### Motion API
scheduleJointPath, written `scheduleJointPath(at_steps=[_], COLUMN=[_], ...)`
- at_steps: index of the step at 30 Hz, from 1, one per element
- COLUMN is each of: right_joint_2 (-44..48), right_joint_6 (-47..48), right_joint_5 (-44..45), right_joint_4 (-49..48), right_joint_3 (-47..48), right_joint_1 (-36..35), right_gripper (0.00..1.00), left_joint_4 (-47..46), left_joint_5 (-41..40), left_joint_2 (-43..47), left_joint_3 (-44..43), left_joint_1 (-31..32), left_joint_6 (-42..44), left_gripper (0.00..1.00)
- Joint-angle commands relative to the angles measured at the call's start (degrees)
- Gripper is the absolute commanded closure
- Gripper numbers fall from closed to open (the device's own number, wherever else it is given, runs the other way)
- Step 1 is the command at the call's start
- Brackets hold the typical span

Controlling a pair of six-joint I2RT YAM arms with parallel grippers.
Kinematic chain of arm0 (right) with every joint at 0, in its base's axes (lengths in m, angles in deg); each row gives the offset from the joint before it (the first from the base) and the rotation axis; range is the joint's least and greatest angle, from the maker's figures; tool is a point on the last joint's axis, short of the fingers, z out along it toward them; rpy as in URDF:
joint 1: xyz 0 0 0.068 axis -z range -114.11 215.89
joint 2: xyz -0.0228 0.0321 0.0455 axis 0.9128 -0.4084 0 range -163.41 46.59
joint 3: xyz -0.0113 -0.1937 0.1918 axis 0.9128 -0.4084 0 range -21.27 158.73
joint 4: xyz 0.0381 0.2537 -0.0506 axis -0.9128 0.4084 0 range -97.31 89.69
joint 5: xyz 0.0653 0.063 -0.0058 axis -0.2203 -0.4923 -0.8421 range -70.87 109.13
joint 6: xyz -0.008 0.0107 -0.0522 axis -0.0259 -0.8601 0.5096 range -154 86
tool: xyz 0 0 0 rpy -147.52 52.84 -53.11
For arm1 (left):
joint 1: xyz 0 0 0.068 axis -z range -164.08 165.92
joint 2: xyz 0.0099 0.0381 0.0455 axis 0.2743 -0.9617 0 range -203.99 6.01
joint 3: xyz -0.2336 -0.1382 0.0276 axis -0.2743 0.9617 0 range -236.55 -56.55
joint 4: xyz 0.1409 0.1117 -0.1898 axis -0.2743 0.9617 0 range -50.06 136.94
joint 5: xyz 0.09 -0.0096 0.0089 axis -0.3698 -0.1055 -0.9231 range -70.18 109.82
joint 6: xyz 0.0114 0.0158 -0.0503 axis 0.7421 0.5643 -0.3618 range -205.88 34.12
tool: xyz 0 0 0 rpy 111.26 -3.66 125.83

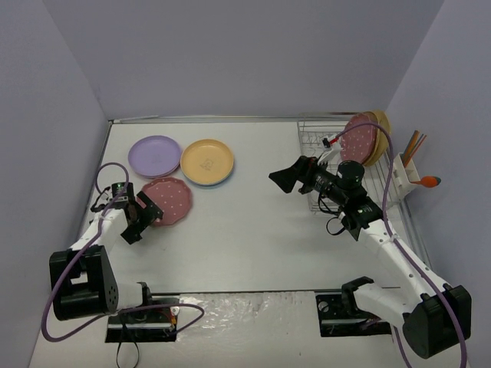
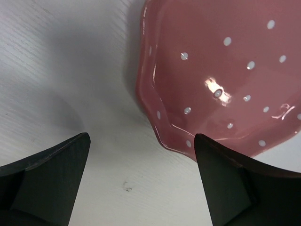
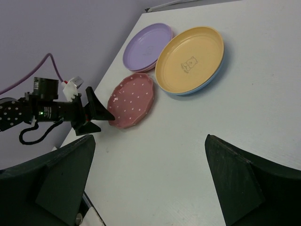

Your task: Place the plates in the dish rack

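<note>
A pink plate with white dots [image 1: 170, 200] lies flat on the table, left of centre. My left gripper [image 1: 143, 219] is open and low at its near-left rim. In the left wrist view the plate [image 2: 225, 70] lies just ahead of the gripper [image 2: 142, 137], and the right fingertip [image 2: 225, 179] overlaps its rim. A lilac plate [image 1: 154, 156] and a yellow-orange plate [image 1: 207, 161] on a blue one lie behind. My right gripper [image 1: 290, 176] is open and empty above the table, left of the dish rack [image 1: 322, 138]. The rack holds an upright pink plate [image 1: 359, 138] and a tan plate [image 1: 380, 123].
A white caddy [image 1: 405, 178] with orange-handled utensils hangs on the rack's right side. Purple walls close in the table on three sides. The right wrist view shows the pink plate [image 3: 131, 101], lilac plate [image 3: 148, 44], yellow-orange plate [image 3: 190, 59] and left gripper [image 3: 96, 115].
</note>
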Motion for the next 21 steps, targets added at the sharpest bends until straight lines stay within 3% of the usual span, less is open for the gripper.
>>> scheduleJointPath(at_steps=[1,13,21], right_joint_2=[1.56,0.75,0.06], right_joint_6=[-0.65,-1.25,-4.07], right_joint_5=[-1.88,-2.85,-3.8], right_joint_4=[-5.77,-7.23,-9.69], right_joint_3=[-0.82,-2.19,-2.9], right_joint_1=[-1.93,-3.03,-3.27], right_gripper=[0.0,0.0,0.0], left_joint_4=[-4.09,-8.37,-8.18], left_joint_5=[-1.81,-0.8,-0.14], left_joint_2=[-2.63,-8.4,-8.56], left_joint_3=[-3.93,-2.2,-1.11], left_joint_1=[-0.99,-1.03,-1.03], left_joint_6=[-1.59,-7.24,-10.09], left_gripper=[0.12,0.28,0.53])
